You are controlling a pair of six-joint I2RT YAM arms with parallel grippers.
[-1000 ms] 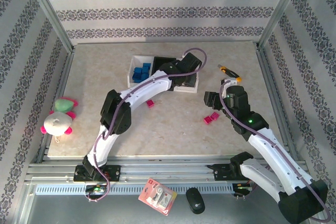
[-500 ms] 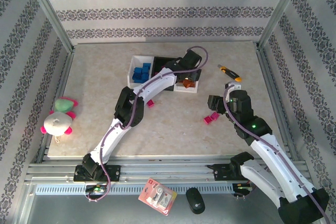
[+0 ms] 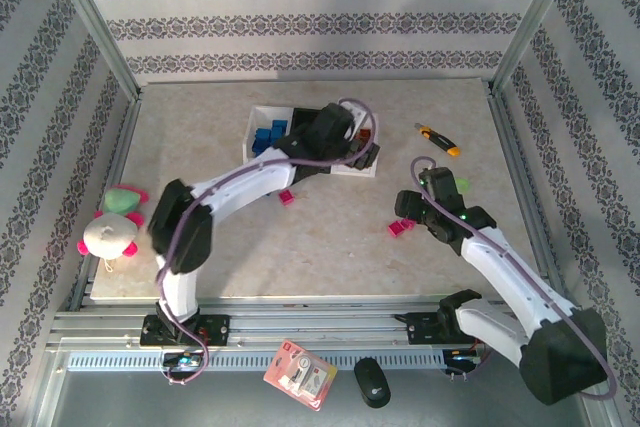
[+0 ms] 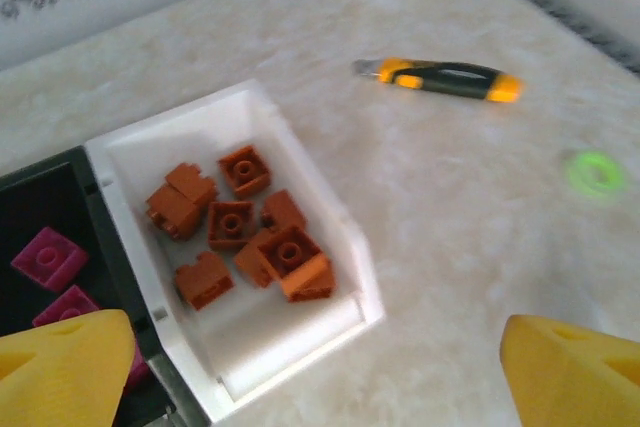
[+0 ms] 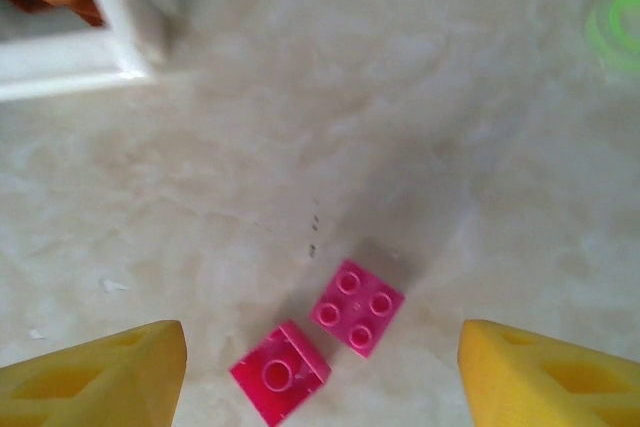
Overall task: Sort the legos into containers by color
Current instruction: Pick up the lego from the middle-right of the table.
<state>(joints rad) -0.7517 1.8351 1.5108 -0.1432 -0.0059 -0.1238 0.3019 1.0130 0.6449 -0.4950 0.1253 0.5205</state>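
From above, we see the left claw (image 3: 356, 143) over the right white tray (image 3: 352, 169). The white tray of blue legos (image 3: 268, 134) sits off to its left. One magenta lego (image 3: 286, 197) lies on the table nearer the bases, apart from that claw. The right claw (image 3: 405, 206) hangs just above a pair of magenta legos (image 3: 400, 228), with the utility knife (image 3: 438, 139) well beyond it.

From the left wrist, our yellow fingertips (image 4: 62, 362) stand spread wide and hold nothing. The white tray (image 4: 322, 202) of orange-brown legos (image 4: 250, 232) lies ahead between them, and the black tray (image 4: 45, 197) is by the left finger.

From the right wrist, the fingertips (image 5: 100, 377) are spread apart and grip nothing. The two magenta legos (image 5: 357, 307) lie on the table between them.
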